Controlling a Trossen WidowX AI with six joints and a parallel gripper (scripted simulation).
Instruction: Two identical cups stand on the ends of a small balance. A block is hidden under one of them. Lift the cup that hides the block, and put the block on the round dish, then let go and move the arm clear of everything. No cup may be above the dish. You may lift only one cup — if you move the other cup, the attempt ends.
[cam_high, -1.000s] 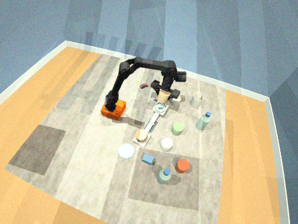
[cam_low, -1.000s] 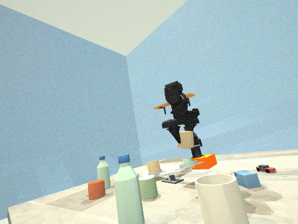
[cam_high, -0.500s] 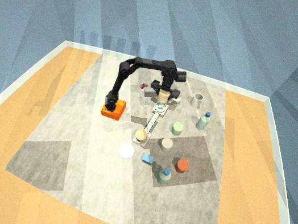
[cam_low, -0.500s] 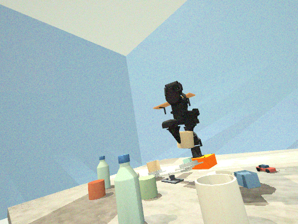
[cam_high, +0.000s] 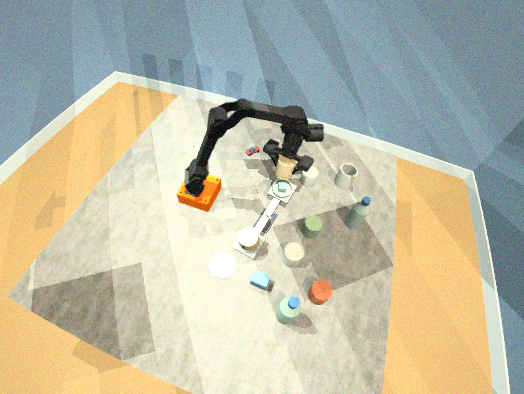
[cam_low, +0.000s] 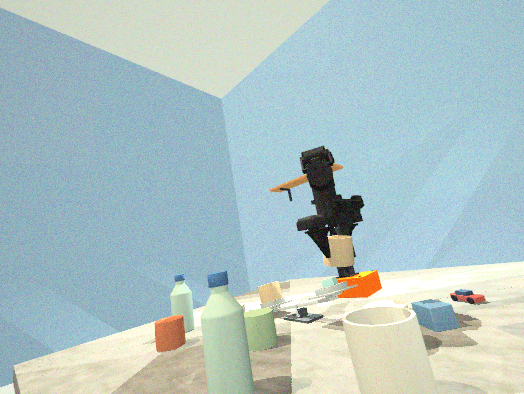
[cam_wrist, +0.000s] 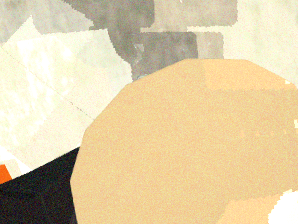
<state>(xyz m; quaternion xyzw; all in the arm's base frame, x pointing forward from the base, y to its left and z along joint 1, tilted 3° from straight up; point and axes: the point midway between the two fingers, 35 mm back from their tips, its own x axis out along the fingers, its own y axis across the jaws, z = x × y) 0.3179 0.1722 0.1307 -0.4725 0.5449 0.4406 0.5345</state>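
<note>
So the black pincer (cam_high: 289, 161) grasps the lifted tan cup (cam_high: 285, 167), small pale-green block (cam_high: 281, 188) exposed on the balance, round white dish (cam_high: 222, 265) unfilled.

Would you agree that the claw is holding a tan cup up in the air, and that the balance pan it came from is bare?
Not quite. The claw does hold a tan cup in the air, but the balance pan beneath it is not bare: a small pale green block sits on it, as the top view shows. The other cup stands on the far end.
</note>
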